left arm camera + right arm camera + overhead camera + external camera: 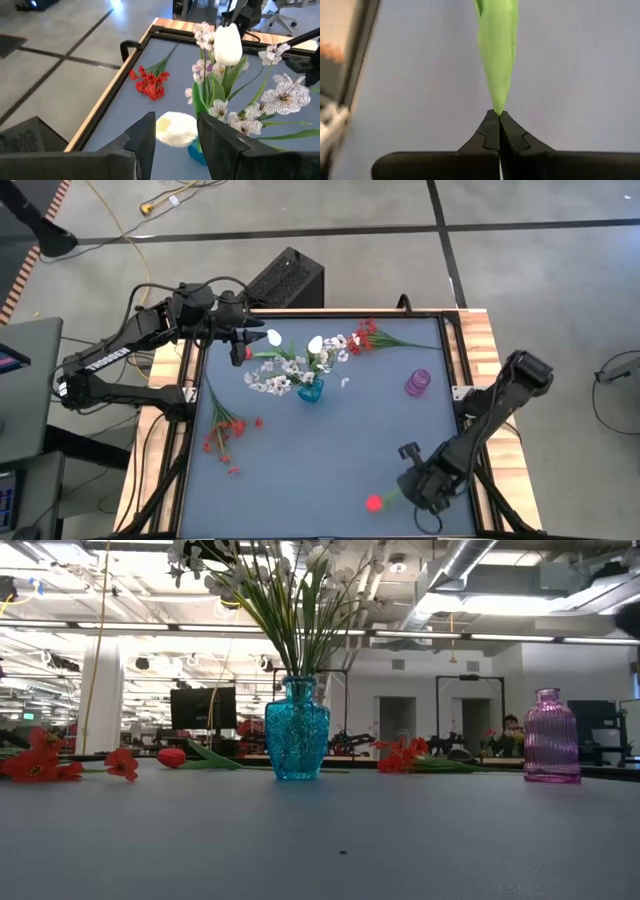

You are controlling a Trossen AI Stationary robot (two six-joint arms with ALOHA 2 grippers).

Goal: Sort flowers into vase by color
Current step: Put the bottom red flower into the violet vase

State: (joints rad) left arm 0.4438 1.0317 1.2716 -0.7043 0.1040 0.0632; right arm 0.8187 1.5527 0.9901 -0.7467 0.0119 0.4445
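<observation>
A blue vase holds white flowers: sprays and a white bud. Another white bud shows just ahead of my open left gripper, which hovers at the table's far left; its stem is hidden. An empty purple vase stands to the right. Red sprays lie by their stems at left and at the far edge. My right gripper, at the near right, is shut on a red tulip. My right gripper pinches the tip of the red tulip's green leaf between the very ends of its two shut fingers. The leaf runs straight on from the fingers, and the red bud lies toward the table's near edge. Whether the flower is lifted, I cannot tell.
A raised rim frames the grey table top, with wooden boards outside it. A black box stands on the floor behind the far edge. Bare table lies between the two vases and across the middle. A red bud with a leaf shows in the low view.
</observation>
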